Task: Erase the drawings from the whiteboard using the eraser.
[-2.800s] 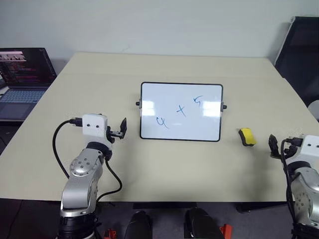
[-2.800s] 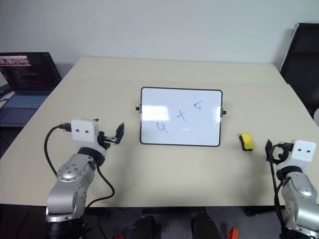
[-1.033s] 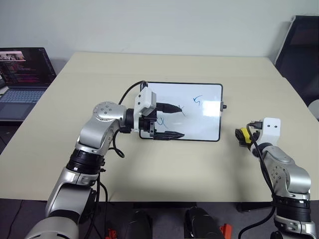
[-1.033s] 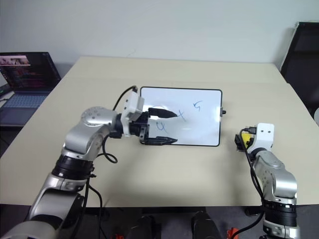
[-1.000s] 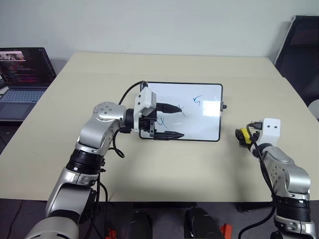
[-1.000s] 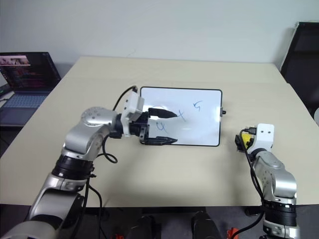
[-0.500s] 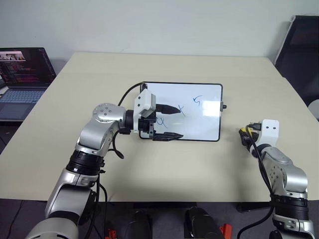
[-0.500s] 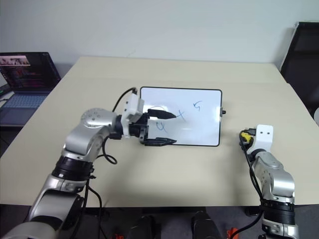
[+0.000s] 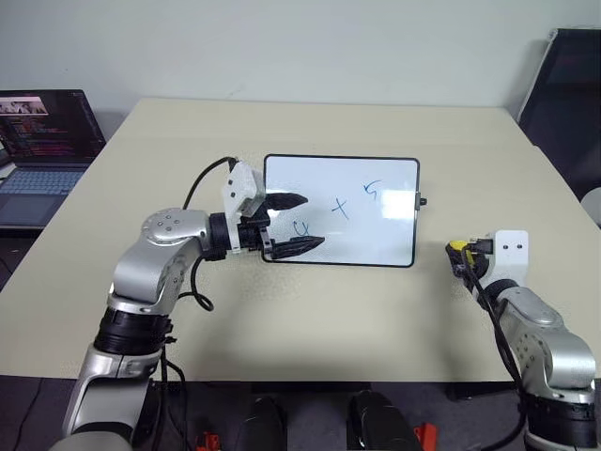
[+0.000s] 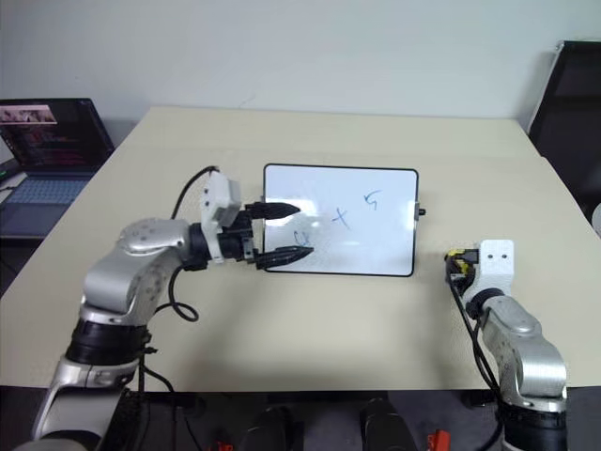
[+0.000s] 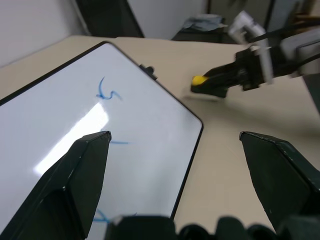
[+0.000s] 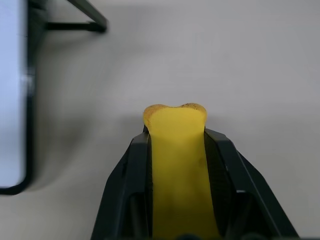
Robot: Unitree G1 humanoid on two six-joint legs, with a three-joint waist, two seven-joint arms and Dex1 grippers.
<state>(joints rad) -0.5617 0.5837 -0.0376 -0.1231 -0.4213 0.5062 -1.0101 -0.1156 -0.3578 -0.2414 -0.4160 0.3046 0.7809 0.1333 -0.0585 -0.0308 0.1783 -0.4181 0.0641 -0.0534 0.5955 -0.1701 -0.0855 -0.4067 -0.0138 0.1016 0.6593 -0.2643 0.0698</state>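
I had the right gripper (image 12: 178,150) clamped on the eraser (image 12: 177,165), its yellow body squeezed between the two black fingers with the front end bulging out past the tips. In the head views it sat off the right short side of the whiteboard (image 9: 366,183), near the knob (image 9: 423,201) but apart from the frame, and it looked lifted a little off the table (image 9: 310,301). My left gripper (image 9: 289,224) had its jaws spread wide over the board's near-left corner, holding nothing. All three drawings were untouched: the loop (image 9: 302,228) close under the left fingers, the cross (image 9: 340,208) mid-board, the hook (image 9: 373,191) toward the right. My worry was the grip: the eraser looked pinched narrowly, so pressing it flat on the glossy surface could twist it or pop it out. I could not tell whether the dark wiping face pointed down, and a wrong face would only smear. The board looked light, and a sideways stroke could shove it across the table unless the left gripper pinned it. The left fingers also crowded the loop, so both arms could meet there.
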